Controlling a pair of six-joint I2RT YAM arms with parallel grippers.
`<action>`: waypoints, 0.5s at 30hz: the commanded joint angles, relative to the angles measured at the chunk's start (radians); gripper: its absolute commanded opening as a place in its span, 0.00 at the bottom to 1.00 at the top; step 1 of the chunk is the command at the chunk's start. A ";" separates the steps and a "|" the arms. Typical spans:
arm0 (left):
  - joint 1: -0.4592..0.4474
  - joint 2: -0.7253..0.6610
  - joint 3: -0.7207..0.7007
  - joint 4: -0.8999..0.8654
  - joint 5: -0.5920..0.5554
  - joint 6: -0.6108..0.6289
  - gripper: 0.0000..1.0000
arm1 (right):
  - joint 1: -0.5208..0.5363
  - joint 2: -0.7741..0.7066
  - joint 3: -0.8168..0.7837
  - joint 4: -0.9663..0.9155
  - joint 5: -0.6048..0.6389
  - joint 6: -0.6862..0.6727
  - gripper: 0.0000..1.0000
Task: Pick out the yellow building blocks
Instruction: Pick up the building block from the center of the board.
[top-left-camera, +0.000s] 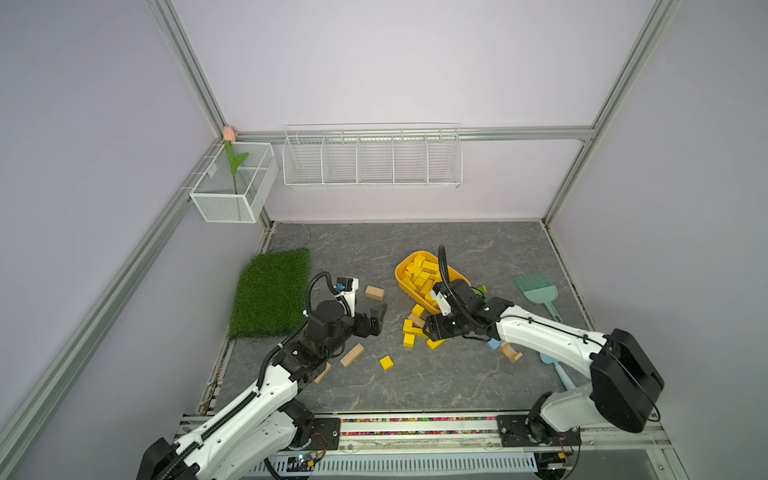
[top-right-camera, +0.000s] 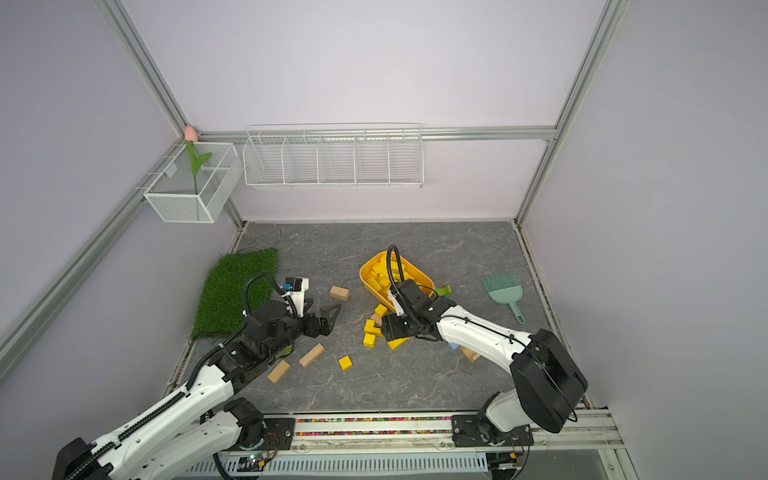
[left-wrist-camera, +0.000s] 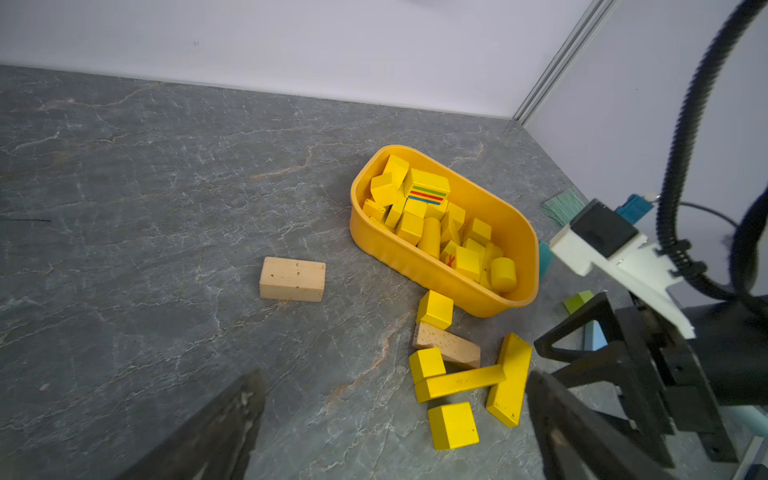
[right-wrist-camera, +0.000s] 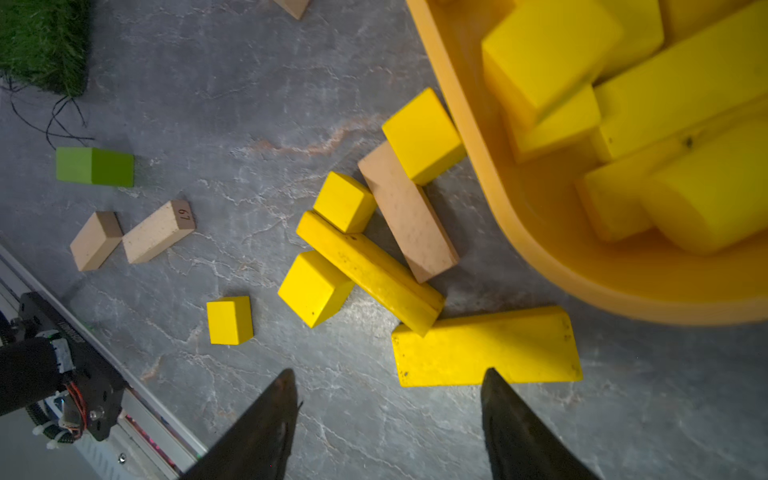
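Both arms reach inward toward loose yellow blocks (left-wrist-camera: 459, 380) beside the tub (left-wrist-camera: 395, 253).

The right arm (top-left-camera: 540, 332) is bent, elbow high; the right gripper (right-wrist-camera: 388, 376) tips down over the cluster, jaws apart and empty, one fingertip (right-wrist-camera: 494, 380) at the edge of a flat block (right-wrist-camera: 486, 347). The left arm (top-left-camera: 266, 390) stretches forward; the left gripper (top-left-camera: 377, 318) hovers with jaws spread wide, holding nothing. Most yellow blocks fill the tub; one cube (top-left-camera: 386, 363) lies apart on the table (top-left-camera: 415, 386).

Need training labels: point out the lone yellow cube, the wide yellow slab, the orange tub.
lone yellow cube (top-left-camera: 386, 362), a top view, top face.
wide yellow slab (right-wrist-camera: 486, 345), right wrist view, broad face.
orange tub (left-wrist-camera: 399, 259), left wrist view, outer wall.
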 joint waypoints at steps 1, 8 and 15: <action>0.010 0.020 0.020 0.012 -0.008 -0.025 1.00 | 0.006 0.060 0.042 -0.043 -0.041 -0.102 0.69; 0.034 0.015 0.013 0.010 -0.005 -0.048 1.00 | 0.006 0.182 0.114 -0.077 -0.073 -0.112 0.67; 0.050 0.022 0.013 0.015 0.014 -0.054 1.00 | 0.029 0.198 0.120 -0.081 -0.092 -0.093 0.66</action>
